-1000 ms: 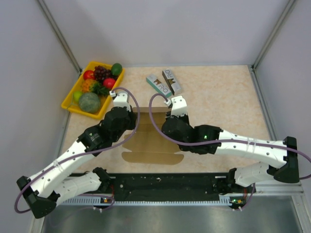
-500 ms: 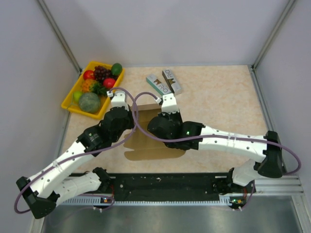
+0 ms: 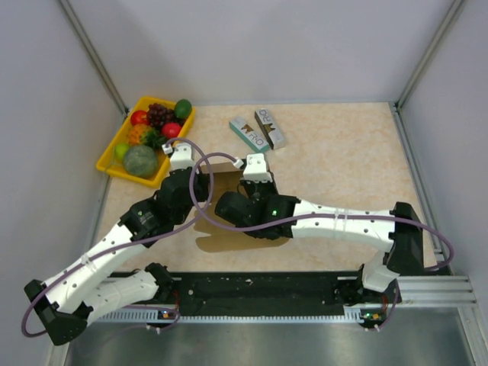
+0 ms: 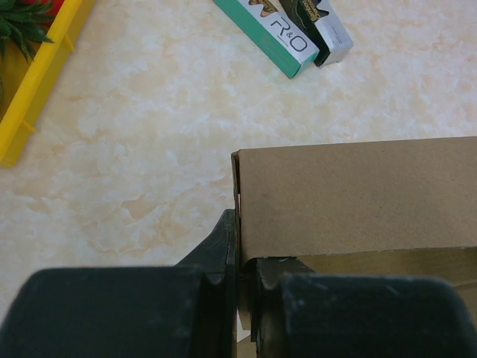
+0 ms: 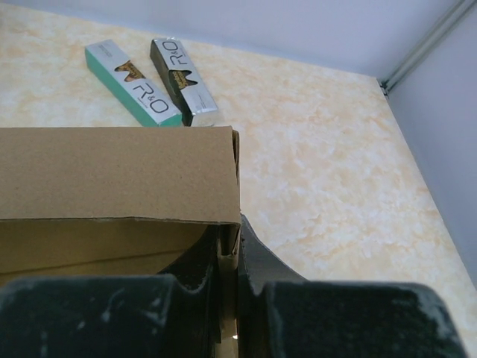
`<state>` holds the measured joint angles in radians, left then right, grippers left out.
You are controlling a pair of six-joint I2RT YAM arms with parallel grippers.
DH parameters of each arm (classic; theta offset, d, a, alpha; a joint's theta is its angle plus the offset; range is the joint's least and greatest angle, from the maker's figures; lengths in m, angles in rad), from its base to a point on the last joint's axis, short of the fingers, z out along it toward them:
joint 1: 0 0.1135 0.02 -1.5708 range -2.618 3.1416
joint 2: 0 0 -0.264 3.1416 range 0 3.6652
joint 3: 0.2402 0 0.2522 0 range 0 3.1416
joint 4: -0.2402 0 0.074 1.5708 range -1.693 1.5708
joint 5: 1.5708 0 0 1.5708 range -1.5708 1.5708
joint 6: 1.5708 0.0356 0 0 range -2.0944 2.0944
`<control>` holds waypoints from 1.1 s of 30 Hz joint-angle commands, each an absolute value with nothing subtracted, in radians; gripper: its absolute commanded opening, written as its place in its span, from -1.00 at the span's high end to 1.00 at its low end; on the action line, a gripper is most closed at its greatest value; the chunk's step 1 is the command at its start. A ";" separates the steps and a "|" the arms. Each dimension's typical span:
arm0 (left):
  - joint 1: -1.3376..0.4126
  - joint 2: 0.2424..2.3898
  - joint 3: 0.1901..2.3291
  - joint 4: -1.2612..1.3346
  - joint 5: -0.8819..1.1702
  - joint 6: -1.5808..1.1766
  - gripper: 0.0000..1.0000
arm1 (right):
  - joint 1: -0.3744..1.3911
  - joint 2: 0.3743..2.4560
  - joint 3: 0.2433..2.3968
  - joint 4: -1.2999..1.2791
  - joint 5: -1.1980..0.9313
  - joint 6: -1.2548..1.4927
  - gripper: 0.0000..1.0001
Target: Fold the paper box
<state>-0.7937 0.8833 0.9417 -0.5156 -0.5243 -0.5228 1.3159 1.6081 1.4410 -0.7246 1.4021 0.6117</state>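
Mid-table, on the marbled tabletop (image 3: 343, 168), the paper box (image 4: 358, 194) sat half folded with one wall standing up. Left gripper (image 4: 240, 253) was pinched tight on that wall's left corner, and right gripper (image 5: 227, 250) was clamped on its right corner. Two small printed cartons (image 3: 259, 130) lay just past it on the far side.

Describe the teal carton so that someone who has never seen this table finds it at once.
From the yellow fruit tray at the table's far left corner, look right to two slim printed cartons side by side. The teal carton is the left one; the dark carton beside it has a pale end, and the paper box nearer mid-table is plain brown.
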 commanded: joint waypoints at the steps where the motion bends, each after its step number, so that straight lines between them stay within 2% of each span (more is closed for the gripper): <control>1: -0.802 0.851 0.943 -0.454 -0.494 -0.537 1.00 | 1.321 1.623 1.480 -0.735 1.494 0.652 1.00; 3: -0.802 0.844 0.942 -0.454 -0.497 -0.531 1.00 | 1.318 1.608 1.467 -0.735 1.464 0.658 1.00; 4: -0.802 0.839 0.940 -0.457 -0.499 -0.529 1.00 | 1.316 1.594 1.450 -0.735 1.448 0.663 0.78; 7: -0.804 0.842 0.939 -0.456 -0.500 -0.523 1.00 | 1.301 1.528 1.425 -0.739 1.312 0.651 0.32; 9: -0.804 0.850 0.940 -0.457 -0.500 -0.514 1.00 | 1.296 1.467 1.408 -0.719 1.190 0.565 0.20; 11: -0.802 0.864 0.943 -0.468 -0.506 -0.506 1.00 | 1.293 1.404 1.350 -0.690 1.096 0.472 0.00; 12: -0.804 0.864 0.942 -0.468 -0.508 -0.505 1.00 | 1.290 1.337 1.327 -0.642 0.983 0.441 -0.06; 20: -0.802 0.884 0.927 -0.471 -0.505 -0.483 1.00 | 1.290 1.066 1.233 -0.609 0.747 0.353 -0.39; 25: -0.802 0.917 0.940 -0.472 -0.453 -0.469 1.00 | 1.290 0.999 1.242 -0.542 0.480 0.296 -0.54; 30: -0.802 0.998 0.954 -0.489 -0.364 -0.436 1.00 | 1.270 0.936 1.198 -0.577 0.517 0.351 -0.62; 33: -0.798 1.063 0.947 -0.506 -0.269 -0.425 1.00 | 1.171 0.905 1.174 -0.656 0.439 0.434 -0.63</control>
